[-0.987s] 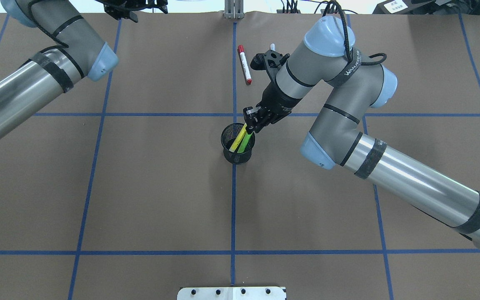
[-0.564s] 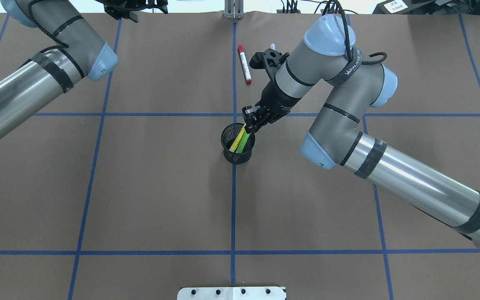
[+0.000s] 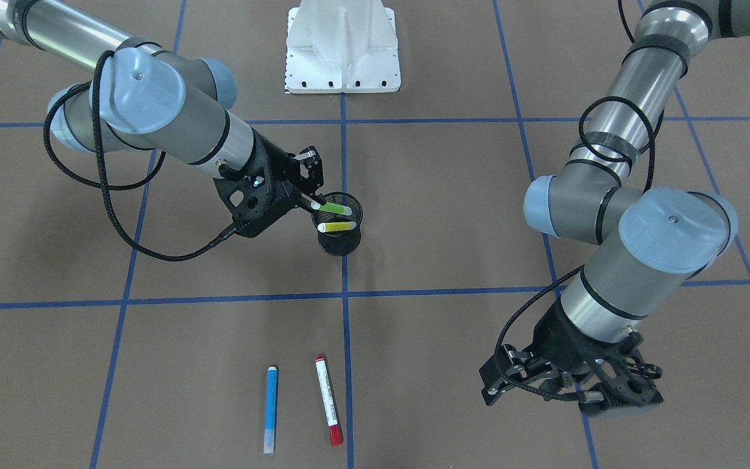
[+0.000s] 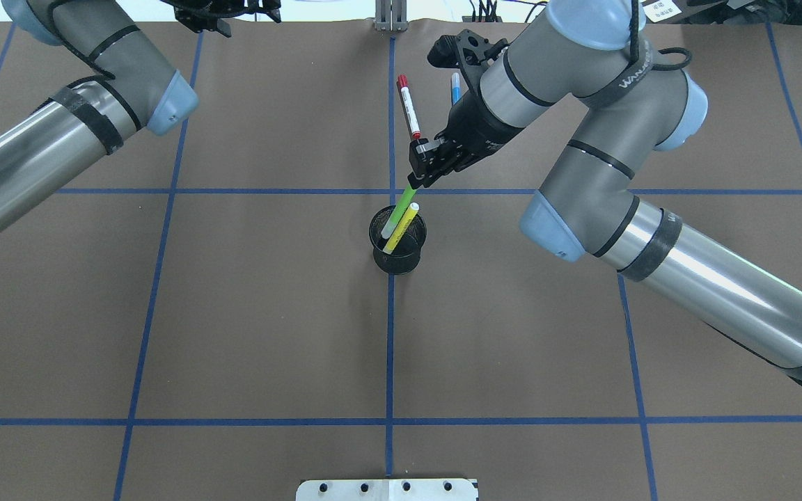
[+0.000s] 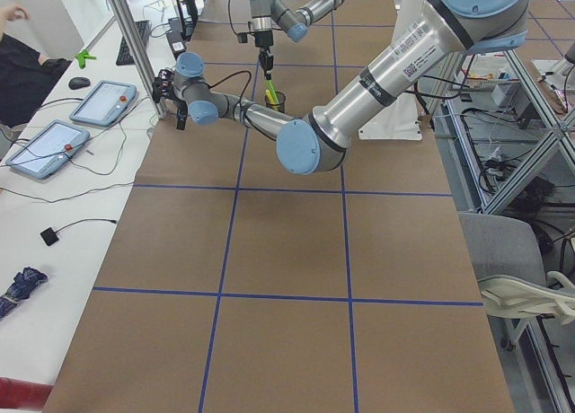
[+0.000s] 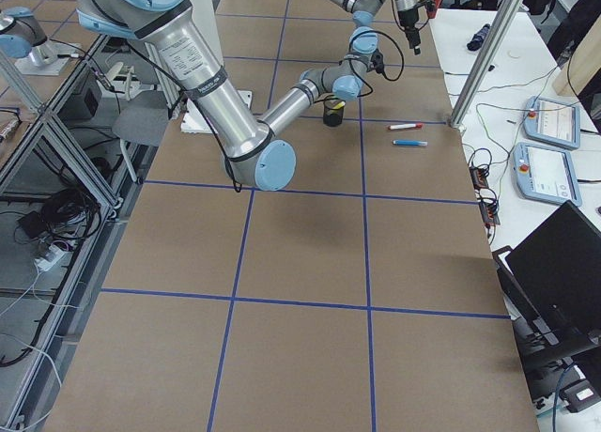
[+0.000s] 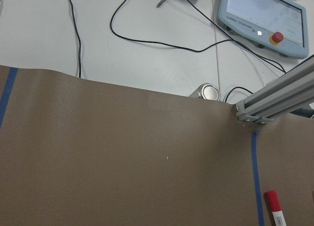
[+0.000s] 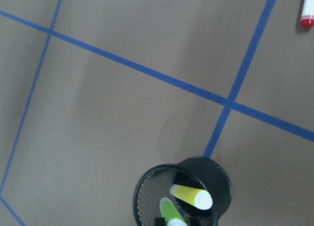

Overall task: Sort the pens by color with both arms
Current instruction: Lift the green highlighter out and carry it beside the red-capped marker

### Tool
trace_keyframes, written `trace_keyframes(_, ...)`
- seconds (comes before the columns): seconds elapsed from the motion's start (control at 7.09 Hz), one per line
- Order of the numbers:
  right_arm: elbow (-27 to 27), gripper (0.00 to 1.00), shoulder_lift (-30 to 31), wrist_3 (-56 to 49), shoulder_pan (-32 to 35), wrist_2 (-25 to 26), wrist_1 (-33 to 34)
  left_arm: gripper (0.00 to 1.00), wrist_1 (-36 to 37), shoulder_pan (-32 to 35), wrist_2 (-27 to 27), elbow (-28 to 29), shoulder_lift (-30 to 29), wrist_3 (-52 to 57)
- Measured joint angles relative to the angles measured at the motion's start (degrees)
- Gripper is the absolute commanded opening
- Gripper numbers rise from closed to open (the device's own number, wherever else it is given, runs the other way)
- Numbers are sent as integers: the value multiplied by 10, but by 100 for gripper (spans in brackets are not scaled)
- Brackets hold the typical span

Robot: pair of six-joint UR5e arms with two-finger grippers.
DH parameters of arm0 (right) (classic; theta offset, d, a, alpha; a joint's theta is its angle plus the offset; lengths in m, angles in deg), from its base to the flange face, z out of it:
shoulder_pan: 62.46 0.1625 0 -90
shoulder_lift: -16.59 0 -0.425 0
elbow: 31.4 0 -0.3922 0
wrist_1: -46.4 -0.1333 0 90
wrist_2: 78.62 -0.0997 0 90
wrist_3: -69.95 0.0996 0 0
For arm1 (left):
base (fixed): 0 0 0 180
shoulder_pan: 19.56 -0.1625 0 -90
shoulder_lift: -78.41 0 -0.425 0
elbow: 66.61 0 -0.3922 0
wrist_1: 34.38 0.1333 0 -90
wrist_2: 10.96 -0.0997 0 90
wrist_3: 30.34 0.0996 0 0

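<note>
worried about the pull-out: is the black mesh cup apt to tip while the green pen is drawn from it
Probably light: the mesh cup is thin open wire, holding just the yellow pen besides. The green pen, gripped by the right end effector, slants out over its rim, so an angled pull could tip or drag it.

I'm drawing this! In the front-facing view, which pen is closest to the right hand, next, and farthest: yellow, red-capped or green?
1. green pen: in the right hand.
2. yellow pen: in the black cup.
3. red-capped pen: flat on the table.
</note>
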Motion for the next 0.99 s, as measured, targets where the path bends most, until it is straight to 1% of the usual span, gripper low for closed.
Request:
trace_keyframes(0.14,-24,0,4,12,16,0,1,100,0,0,0,0,0,0)
trace_keyframes(0.28,-42,0,6,35,31,13,1,100,0,0,1,0,0,-1)
trace_keyframes(0.42,-59,0,8,61,41,55,1,100,0,0,1,-2,1,-2)
trace_keyframes(0.56,-71,0,7,91,36,136,1,100,0,0,1,-10,5,-3)
trace_keyframes(0.7,-77,0,7,109,20,226,2,100,0,2,1,-21,14,-3)
trace_keyframes(0.99,-66,0,-3,121,-29,430,26,100,0,4,1,-44,30,-4)
